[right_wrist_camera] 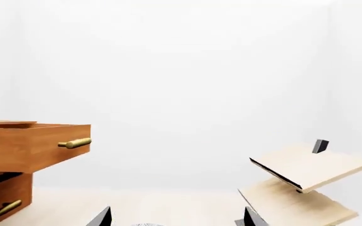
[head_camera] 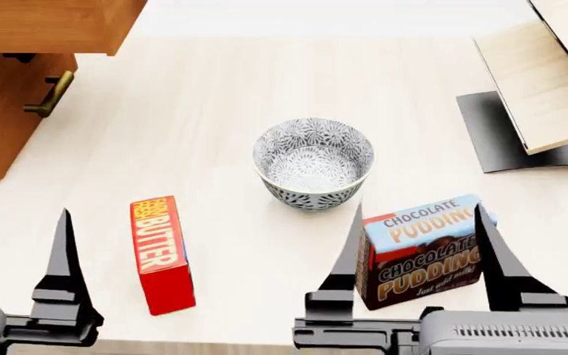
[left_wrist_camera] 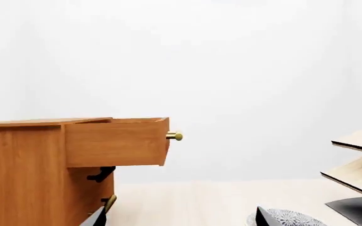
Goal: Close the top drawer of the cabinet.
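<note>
The top drawer (left_wrist_camera: 117, 142) is seen pulled well out of the cabinet (left_wrist_camera: 24, 174), its box projecting beyond the cabinet's front face and overhanging the table (head_camera: 215, 96). Its long axis runs straight out from the cabinet, and the front panel faces away from the cabinet toward the pale slanted shelf structure (right_wrist_camera: 307, 174) at the table's other side. The brass handle (right_wrist_camera: 75, 143) is carried on that panel, its bar lying level and across the drawer's travel. Below the drawer, the lower drawer front (head_camera: 3, 111) is seen flush with the cabinet, with its own handle (head_camera: 50, 95).

Well apart from the cabinet, a patterned bowl (head_camera: 313, 163), a red butter box (head_camera: 160, 254) and a chocolate pudding box (head_camera: 424, 251) lie on the table. The right gripper (head_camera: 417, 255) is held with its fingers open and empty above the pudding box. The left gripper (head_camera: 64, 274) is shown open too, with nothing between its fingers.
</note>
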